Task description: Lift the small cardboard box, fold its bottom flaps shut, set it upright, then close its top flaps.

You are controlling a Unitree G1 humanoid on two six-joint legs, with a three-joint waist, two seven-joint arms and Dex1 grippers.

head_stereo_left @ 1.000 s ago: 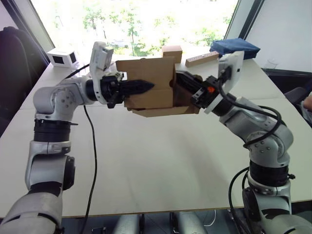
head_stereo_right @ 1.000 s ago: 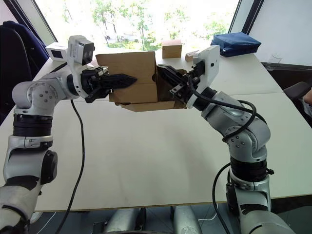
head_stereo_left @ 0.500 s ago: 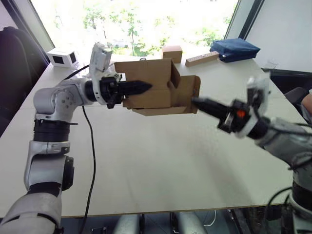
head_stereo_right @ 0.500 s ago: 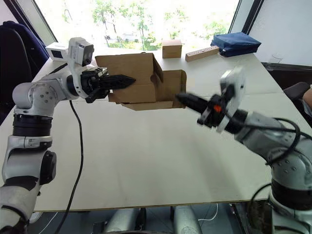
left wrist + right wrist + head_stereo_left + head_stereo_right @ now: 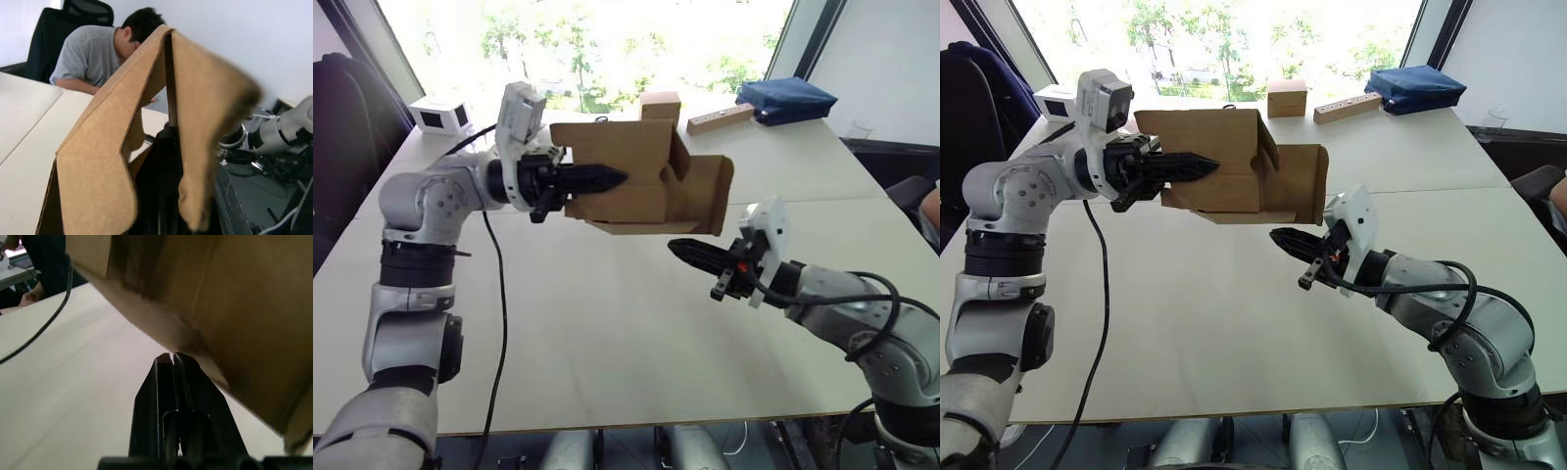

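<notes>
Plain brown corrugated small cardboard box (image 5: 625, 176) held off the white table (image 5: 607, 333), upper centre of frame, clamped on its near wall by left gripper (image 5: 607, 178). One flap (image 5: 710, 196) hanging open at box's right side. Right gripper (image 5: 690, 253) just below and right of that flap, apart from it, fingers pressed together and empty, pointing up-left toward box underside. Right arm nearer for the fold.

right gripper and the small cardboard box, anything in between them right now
Nothing. In the right eye view the right gripper, fingers shut, hangs just below the small cardboard box, which the left gripper holds; bare table shows through the gap.
</notes>
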